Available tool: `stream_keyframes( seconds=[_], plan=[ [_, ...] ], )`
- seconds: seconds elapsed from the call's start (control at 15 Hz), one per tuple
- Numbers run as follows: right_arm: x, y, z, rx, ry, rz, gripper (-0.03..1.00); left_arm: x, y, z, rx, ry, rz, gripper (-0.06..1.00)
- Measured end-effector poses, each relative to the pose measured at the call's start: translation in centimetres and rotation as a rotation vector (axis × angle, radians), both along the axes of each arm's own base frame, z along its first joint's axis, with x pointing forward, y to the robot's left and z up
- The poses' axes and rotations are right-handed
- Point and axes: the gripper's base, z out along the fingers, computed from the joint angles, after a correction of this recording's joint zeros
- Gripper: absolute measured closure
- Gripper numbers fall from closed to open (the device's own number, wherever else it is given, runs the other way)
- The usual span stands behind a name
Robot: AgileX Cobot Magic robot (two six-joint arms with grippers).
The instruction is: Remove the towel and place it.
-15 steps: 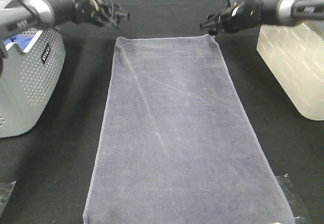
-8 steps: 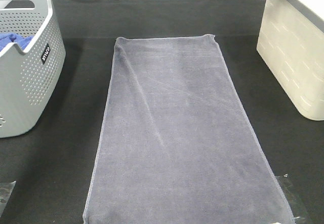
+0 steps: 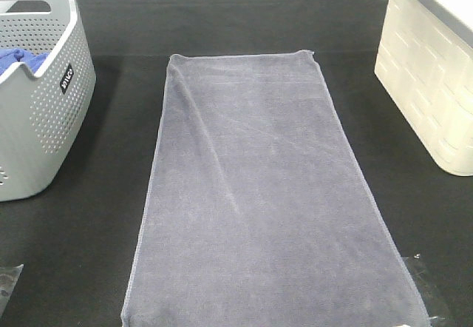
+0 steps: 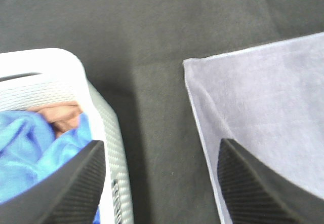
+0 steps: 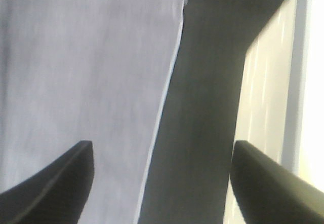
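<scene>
Both grippers raised, spread, empty | towel (image 3: 259,194) flat on table (image 3: 222,16)

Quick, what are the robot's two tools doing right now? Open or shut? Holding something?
Left tool: open, holding nothing, up above the basket and towel.
Right tool: open, holding nothing, up above the towel edge.

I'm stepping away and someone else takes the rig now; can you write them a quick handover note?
Left end effector: open, holding nothing, above the gap between the grey basket and the towel.
Right end effector: open, holding nothing, above the towel's edge near the cream bin.
Towel: spread flat on the black table, between basket and bin.
Done: towel is out and laid down.
Left: seemingly nothing; a blue cloth remains in the basket.
</scene>
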Motion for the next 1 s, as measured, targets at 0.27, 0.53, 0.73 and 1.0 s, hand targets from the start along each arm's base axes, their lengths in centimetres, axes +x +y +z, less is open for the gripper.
stream_keyframes(
  seconds=[0.27, 0.53, 0.73, 1.0],
  plan=[
    [-2.2, -0.4, 1.3, -0.003, 0.023, -0.001, 0.26, -2.8, 0.8, 2.1, -0.018, 0.006, -0.016, 0.33],
    [-8.2, -1.6, 2.1, -0.011, 0.062, -0.002, 0.26, -9.1, 3.2, 1.8, 0.032, 0.111, -0.012, 0.33],
    [-16.2, -3.3, 2.0, -0.015, 0.086, -0.002, 0.26, -17.6, 6.3, 0.4, 0.056, 0.192, 0.000, 0.33],
    [-25.3, -5.1, 0.0, -0.008, 0.066, -0.001, 0.26, -27.7, 9.9, -3.6, 0.029, 0.243, 0.050, 0.33]
  ],
)
